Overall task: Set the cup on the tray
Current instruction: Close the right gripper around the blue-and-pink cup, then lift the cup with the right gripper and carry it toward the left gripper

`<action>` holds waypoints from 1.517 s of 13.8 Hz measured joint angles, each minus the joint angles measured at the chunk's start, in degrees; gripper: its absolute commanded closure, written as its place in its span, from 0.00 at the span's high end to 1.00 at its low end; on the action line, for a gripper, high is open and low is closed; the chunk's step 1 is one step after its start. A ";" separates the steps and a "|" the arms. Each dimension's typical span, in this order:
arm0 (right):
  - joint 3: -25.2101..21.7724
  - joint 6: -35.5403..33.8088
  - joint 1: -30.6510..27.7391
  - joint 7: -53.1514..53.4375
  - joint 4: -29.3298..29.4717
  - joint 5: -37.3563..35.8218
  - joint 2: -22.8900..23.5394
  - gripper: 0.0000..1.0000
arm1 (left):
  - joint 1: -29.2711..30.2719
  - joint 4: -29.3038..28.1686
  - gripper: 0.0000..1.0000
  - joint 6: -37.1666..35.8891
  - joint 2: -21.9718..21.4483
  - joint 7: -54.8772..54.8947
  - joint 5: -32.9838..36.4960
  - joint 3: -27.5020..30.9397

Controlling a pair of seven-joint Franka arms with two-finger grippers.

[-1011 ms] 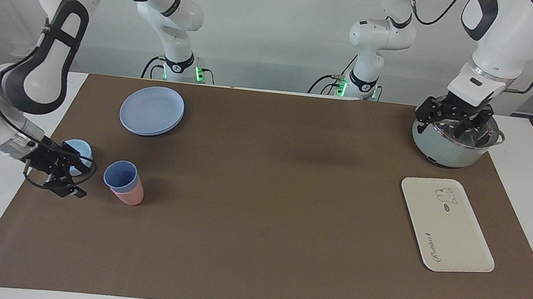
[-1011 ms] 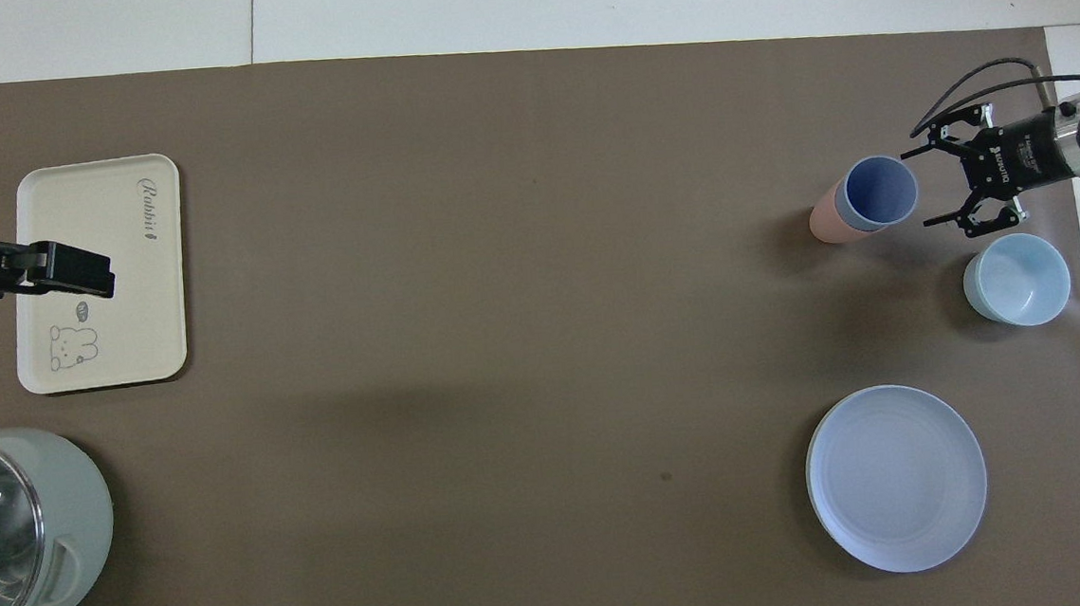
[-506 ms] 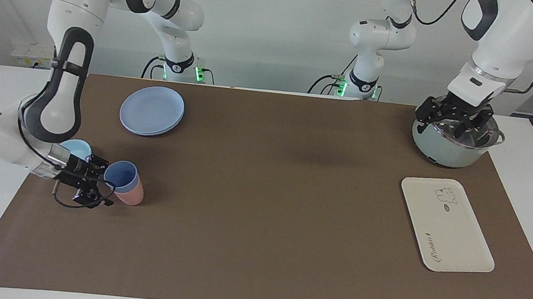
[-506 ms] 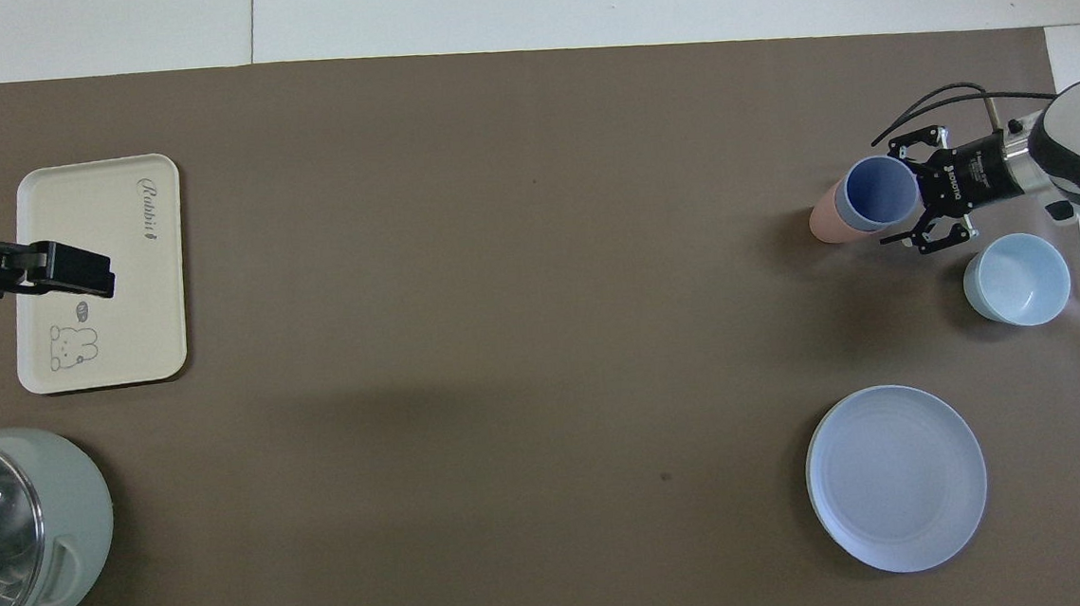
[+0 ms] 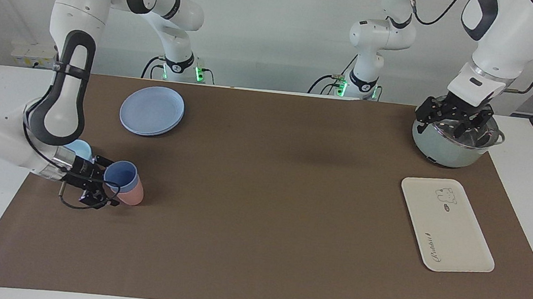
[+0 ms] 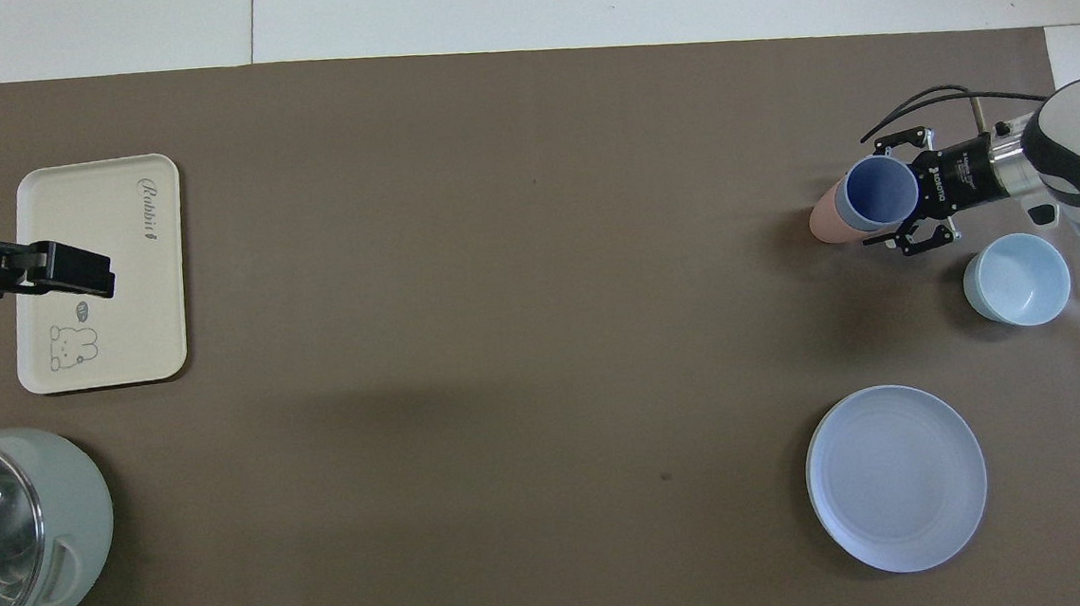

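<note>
Overhead view: blue cup (image 6: 877, 193) sits nested in a pink tumbler (image 6: 824, 219) at the right arm's end of the mat, w/ right gripper (image 6: 903, 190) spread wide around its rim, not clamped. Light-blue bowl (image 6: 1016, 279) beside it looks empty. Facing view shows left gripper (image 5: 452, 121) spread apart high above the tray; tray (image 5: 446, 224) bare.

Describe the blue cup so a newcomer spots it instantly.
Go to the right arm's end of the brown mat, where the right gripper reaches. The blue cup stands nested inside a pink tumbler, taller than the squat light-blue bowl beside it.
</note>
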 measured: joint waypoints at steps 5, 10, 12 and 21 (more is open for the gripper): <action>0.14 -3.96 0.18 -0.37 -0.36 2.26 -0.31 0.00 | 0.00 0.00 1.00 0.00 0.00 0.00 0.00 0.00; 0.94 -6.91 4.49 -0.79 -0.72 2.47 -3.45 0.00 | 0.00 0.00 1.00 0.00 0.00 0.00 0.00 0.00; 0.98 -6.89 8.75 0.47 -1.23 2.57 -5.95 0.00 | 0.00 0.00 1.00 0.00 0.00 0.00 0.00 0.00; 1.08 4.57 26.63 24.42 -1.84 2.62 -12.36 0.00 | 0.00 0.00 1.00 0.00 0.00 0.00 0.00 0.00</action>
